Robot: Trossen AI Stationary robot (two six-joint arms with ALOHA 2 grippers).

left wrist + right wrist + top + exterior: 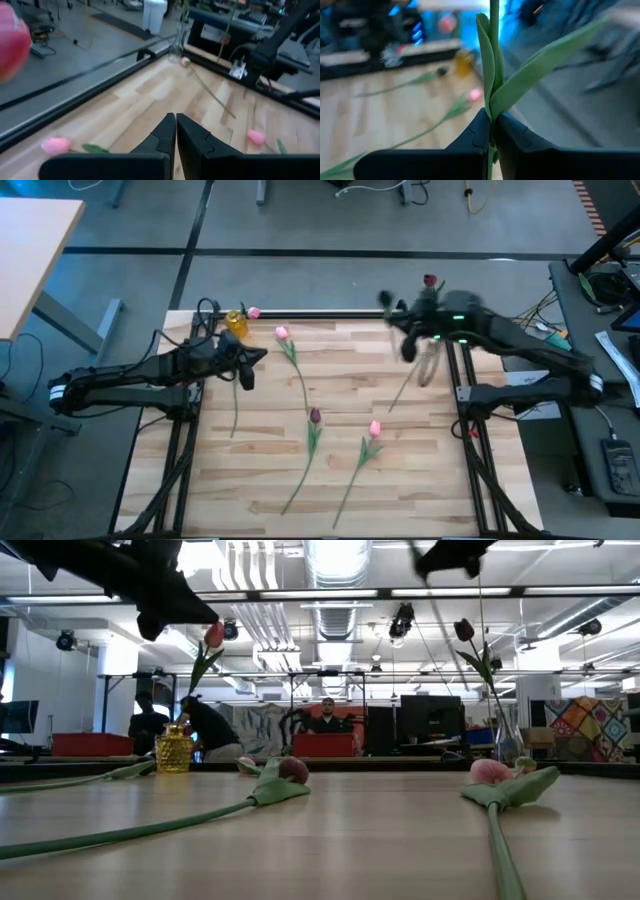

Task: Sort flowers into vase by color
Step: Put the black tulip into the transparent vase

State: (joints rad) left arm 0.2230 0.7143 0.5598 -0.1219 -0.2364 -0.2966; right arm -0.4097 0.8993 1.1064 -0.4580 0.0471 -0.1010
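Since the right hand (491, 131) pinches a light, whippy tulip stem (493, 20) by its leaves, low grips suit; left hand (175, 131) closed, empty.

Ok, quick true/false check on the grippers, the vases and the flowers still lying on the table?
1. The right gripper is shut on a flower stem. True.
2. The left gripper is open. False: its fingers are closed together, holding nothing visible.
3. The yellow vase holds a pink flower. True.
4. All flowers are in vases. False: several lie on the table, including a dark maroon flower.
5. The yellow vase lies tipped over. False: it stands upright.
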